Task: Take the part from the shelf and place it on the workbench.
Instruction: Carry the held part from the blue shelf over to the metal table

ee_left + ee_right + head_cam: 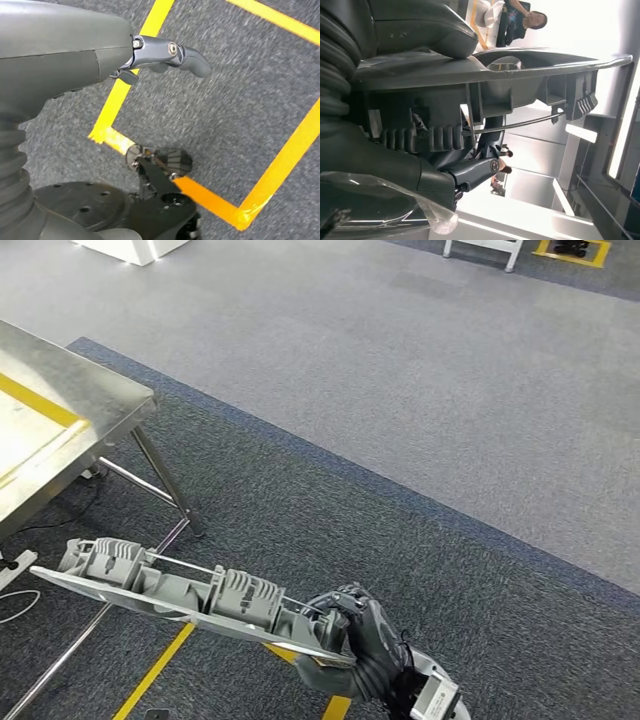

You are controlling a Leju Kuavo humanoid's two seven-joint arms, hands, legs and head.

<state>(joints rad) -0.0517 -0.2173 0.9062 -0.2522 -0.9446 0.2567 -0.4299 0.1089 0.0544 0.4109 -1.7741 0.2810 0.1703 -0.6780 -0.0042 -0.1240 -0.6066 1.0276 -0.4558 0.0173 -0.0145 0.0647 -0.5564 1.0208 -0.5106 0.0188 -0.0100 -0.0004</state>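
A wide stretch of grey carpet point(423, 370) fills most of the head view, with a darker carpeted zone nearer the robot and yellow floor tape point(155, 670) marking lanes on it. At the left edge stands the workbench point(68, 425), a steel-topped table on slanted metal legs, with a yellow line across its surface. Its top is bare where it can be seen, which suits it as the drop-off spot.

Below and to the right of the bench, the part point(189, 600) hangs in the air: a long, thin grey plastic moulding with ribbed blocks and a slim metal rod along its back. It lies roughly level, its far end pointing toward the bench but still short of it and lower than the tabletop. The right hand point(355, 640) grasps it at the near end, so most of its length sticks out unsupported, probably so that the free end can reach over the table first.

In the right wrist view the part point(490, 75) crosses the frame, with the thumb over it and a dark finger point(474, 170) under it, clamping it from both sides.

The left hand point(166, 55) hangs over the taped floor, fingers seemingly loose and holding nothing, though few of them are visible.
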